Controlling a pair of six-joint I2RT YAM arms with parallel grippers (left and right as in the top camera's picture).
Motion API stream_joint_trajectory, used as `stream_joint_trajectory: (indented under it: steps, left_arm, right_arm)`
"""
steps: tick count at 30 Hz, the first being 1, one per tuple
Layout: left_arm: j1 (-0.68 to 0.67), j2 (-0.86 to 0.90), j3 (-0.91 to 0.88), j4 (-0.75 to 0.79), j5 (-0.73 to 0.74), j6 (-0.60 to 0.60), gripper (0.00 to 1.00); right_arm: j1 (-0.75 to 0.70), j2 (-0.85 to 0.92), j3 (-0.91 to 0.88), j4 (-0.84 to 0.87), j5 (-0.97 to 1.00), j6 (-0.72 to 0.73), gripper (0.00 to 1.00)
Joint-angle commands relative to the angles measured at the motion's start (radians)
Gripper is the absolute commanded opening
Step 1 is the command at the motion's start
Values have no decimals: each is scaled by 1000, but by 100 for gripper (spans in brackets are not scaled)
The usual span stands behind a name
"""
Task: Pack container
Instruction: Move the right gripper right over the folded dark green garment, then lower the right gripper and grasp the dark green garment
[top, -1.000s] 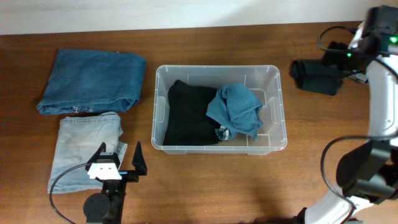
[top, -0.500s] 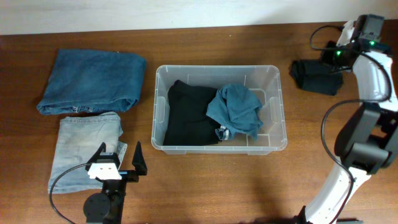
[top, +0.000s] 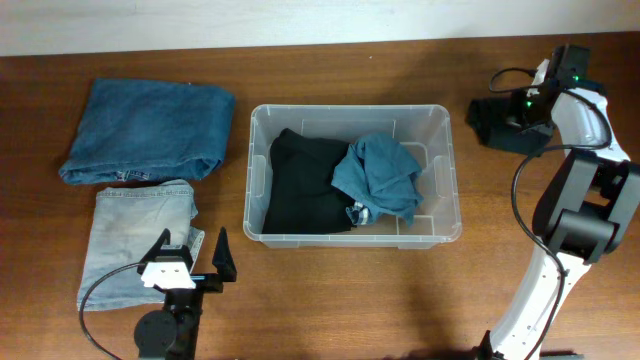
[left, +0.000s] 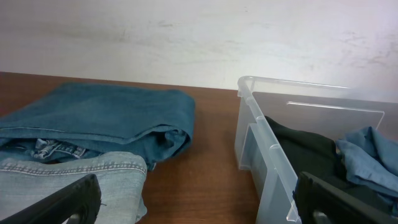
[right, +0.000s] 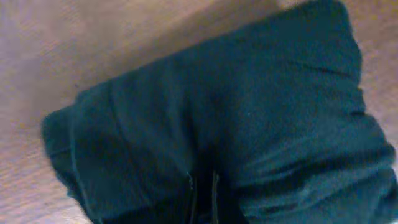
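Your container (top: 449, 205) sits mid-table, long side running left to right, open top up. Inside it, a black garment (top: 303, 182) fills the left part and a crumpled teal cloth (top: 381, 176) lies against it on the right, partly over its edge. A strip of bare floor shows at the right end of the tub. Left of the container, apart from it, you have folded dark blue jeans (top: 150, 130) on the far side. A paler denim piece (top: 133, 232) is just near of them, and the two touch along one edge. Your left gripper (top: 193, 238) is at the near left, above the near right corner of the pale denim, fingers (left: 59, 204) spread wide with nothing between them. Its wrist view looks across the jeans to the container's left wall. Your right gripper (top: 520, 110) is at the far right, well apart from the container, down on a dark folded garment (top: 497, 128) on the wooden table (top: 350, 300). In the right wrist view its fingertips are pressed together and sunk in the dark fabric. You cannot tell whether a fold is caught between them.
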Motion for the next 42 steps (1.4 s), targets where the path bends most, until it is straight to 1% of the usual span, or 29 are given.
stream_joint_trajectory:
  steps: [1,6,9,13,17,20,21,22,23,26,27,29,30,33,34,36,39,42]
  left_arm:
    - [4,-4,-2,-8,1,16,99]
    - [4,-4,-2,-8,1,16,99]
    - [4,-4,-2,-8,1,16,99]
    - [4,-4,-2,-8,1,16,99]
    - [4,-4,-2,-8,1,15,99]
    - [4,-4,-2,-8,1,16,99]
    - [4,-4,-2,-8,1,16,99]
    - [4,-4,-2,-8,1,16,99]
    - [4,-4,-2,-8,1,16,99]
    - [4,-4,-2,-8,1,16,99]
    - [4,-4,-2,-8,1,16,99]
    - [4,-4,-2,-8,1,16,100]
    - [4,-4,-2,-8,1,15,100]
    - [4,-4,-2,-8,1,16,100]
    - [4,-4,-2,-8,1,16,99]
    - [4,-4,-2,-8,1,16,100]
    - [4,-4,-2,-8,1,16,99]
    - [4,-4,-2,-8,1,16,99]
  right_arm:
    - [-2,18,-7,-80,151,-1,4]
    - [-2,19,-11,-214,193,0,4]
    - [-3,19,-11,-294,260,68,4]
    - [-2,-6,-3,-312,267,71,4]
    - [-3,-71,32,-325,266,71,4]
    - [-5,-130,43,-335,266,43,22]
    - [-15,-155,43,-335,265,-16,45]
    - [-27,-162,42,-336,252,-47,56]
    - [-40,-163,42,-339,230,-72,64]
    - [-96,-161,37,-341,119,-178,76]
    - [-121,-161,35,-341,69,-229,78]
    - [-175,-161,35,-339,-26,-286,83]
    - [-201,-161,35,-338,-71,-309,84]
    - [-272,-158,35,-338,-192,-359,84]
    - [-310,-148,35,-334,-294,-388,84]
    - [-331,-137,35,-332,-382,-422,84]
    - [-336,-113,35,-332,-403,-457,84]
    - [-327,-79,35,-327,-405,-457,84]
